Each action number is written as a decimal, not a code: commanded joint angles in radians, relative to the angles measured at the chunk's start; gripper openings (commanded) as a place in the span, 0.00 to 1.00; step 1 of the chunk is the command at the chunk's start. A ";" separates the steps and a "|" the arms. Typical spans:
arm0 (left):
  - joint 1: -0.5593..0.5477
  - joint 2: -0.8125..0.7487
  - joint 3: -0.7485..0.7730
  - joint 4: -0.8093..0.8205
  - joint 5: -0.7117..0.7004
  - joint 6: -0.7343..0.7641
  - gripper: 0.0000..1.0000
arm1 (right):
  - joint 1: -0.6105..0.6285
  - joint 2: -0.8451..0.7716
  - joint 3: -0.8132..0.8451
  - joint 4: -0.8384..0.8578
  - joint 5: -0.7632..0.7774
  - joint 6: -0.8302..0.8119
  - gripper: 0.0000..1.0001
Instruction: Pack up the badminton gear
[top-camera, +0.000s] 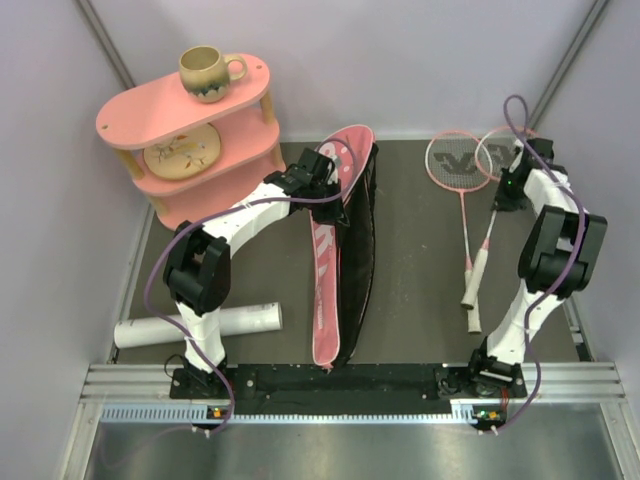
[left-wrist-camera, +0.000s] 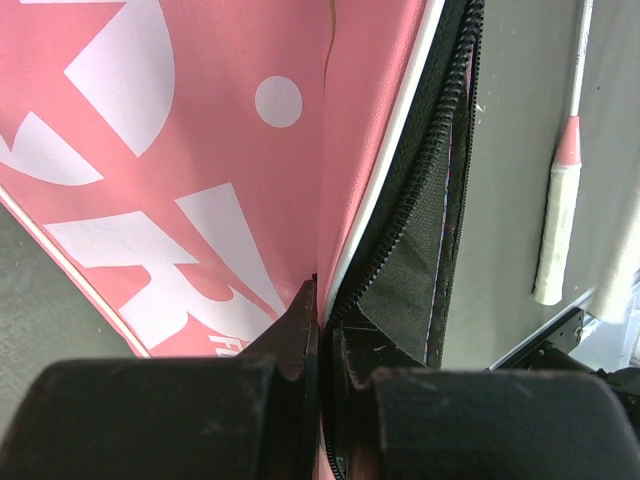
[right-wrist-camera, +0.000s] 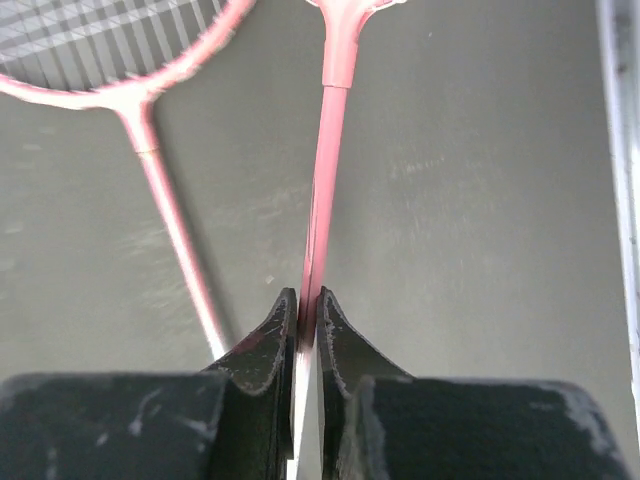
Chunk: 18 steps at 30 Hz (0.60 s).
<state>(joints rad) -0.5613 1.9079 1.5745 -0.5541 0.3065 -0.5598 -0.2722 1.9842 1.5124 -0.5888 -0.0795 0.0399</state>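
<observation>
The big pink bag (top-camera: 325, 290) lies open in the middle of the table, its black inside facing right. My left gripper (top-camera: 325, 168) is shut on the edge of its pink flap by the zip, and the left wrist view shows the same grip (left-wrist-camera: 322, 300) on the bag (left-wrist-camera: 200, 150). Two pink rackets lie at the right. My right gripper (top-camera: 507, 188) is shut on the shaft of the right racket (top-camera: 474, 275), just below its head, as the right wrist view (right-wrist-camera: 310, 298) confirms on the shaft (right-wrist-camera: 328, 160). The left racket (top-camera: 452, 160) lies beside it. The white tube (top-camera: 200, 326) lies near left. No shuttlecocks show.
The pink three-tier shelf (top-camera: 215, 180) stands at the back left with a brown mug (top-camera: 208, 72) on top and a plate on its middle tier. Grey walls close in the table on three sides. A racket handle (left-wrist-camera: 560, 220) lies right of the bag.
</observation>
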 joint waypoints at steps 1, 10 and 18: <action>0.023 0.008 0.010 0.028 0.013 0.001 0.00 | 0.036 -0.287 -0.015 -0.031 -0.041 0.181 0.00; 0.043 0.031 0.033 0.023 -0.009 0.037 0.00 | 0.314 -0.637 -0.282 -0.043 -0.155 0.274 0.00; 0.046 0.075 0.102 0.013 -0.040 0.040 0.00 | 0.637 -0.780 -0.392 -0.155 0.076 0.321 0.00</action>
<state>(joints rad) -0.5217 1.9518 1.5955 -0.5549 0.2825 -0.5247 0.2497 1.2854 1.1511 -0.6964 -0.1341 0.3084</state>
